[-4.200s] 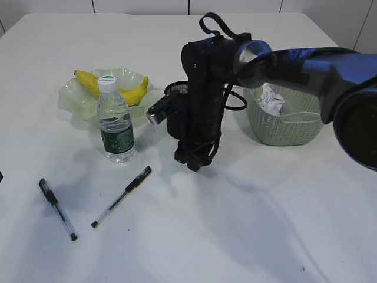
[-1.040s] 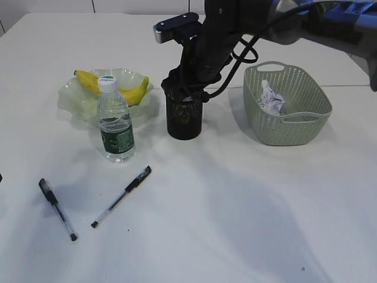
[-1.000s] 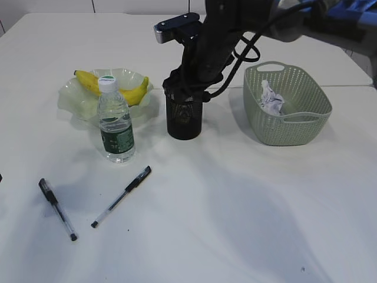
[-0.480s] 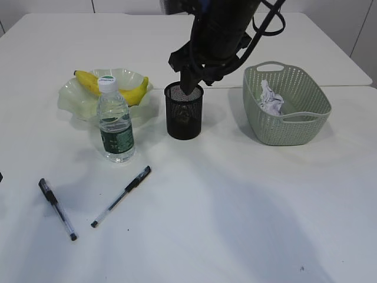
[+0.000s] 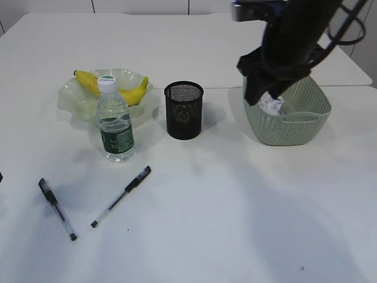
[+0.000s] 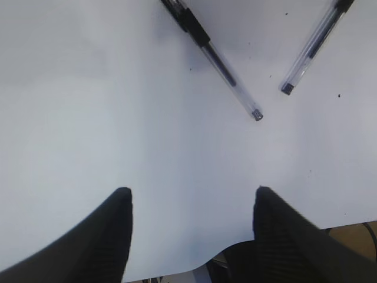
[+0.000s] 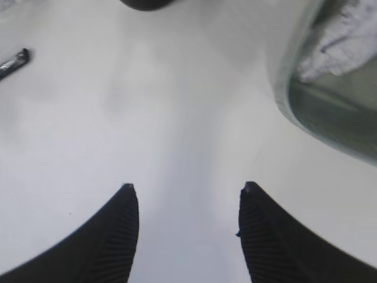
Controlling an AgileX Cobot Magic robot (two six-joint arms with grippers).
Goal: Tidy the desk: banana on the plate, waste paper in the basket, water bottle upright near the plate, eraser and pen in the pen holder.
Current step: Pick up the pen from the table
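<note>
The banana (image 5: 126,89) lies on the pale green plate (image 5: 70,97) at the back left. The water bottle (image 5: 115,121) stands upright in front of the plate. The black mesh pen holder (image 5: 184,110) stands mid-desk. The waste paper (image 5: 271,105) lies in the sage-green basket (image 5: 294,121); both also show in the right wrist view, paper (image 7: 344,41) and basket (image 7: 330,112). Two pens lie on the desk: one (image 5: 121,196), another (image 5: 57,208); the left wrist view shows them too (image 6: 215,56) (image 6: 315,44). My right gripper (image 7: 187,187) is open and empty, raised beside the basket. My left gripper (image 6: 191,191) is open and empty. The eraser is not visible.
The right arm (image 5: 283,47) hangs over the basket's left side. The desk's front edge (image 6: 194,268) runs under the left gripper. The white desk (image 5: 235,224) spreads in front.
My right arm has lifted off the pen holder and swung right, to the basket's left side. Pens, bottle, banana have not moved.
</note>
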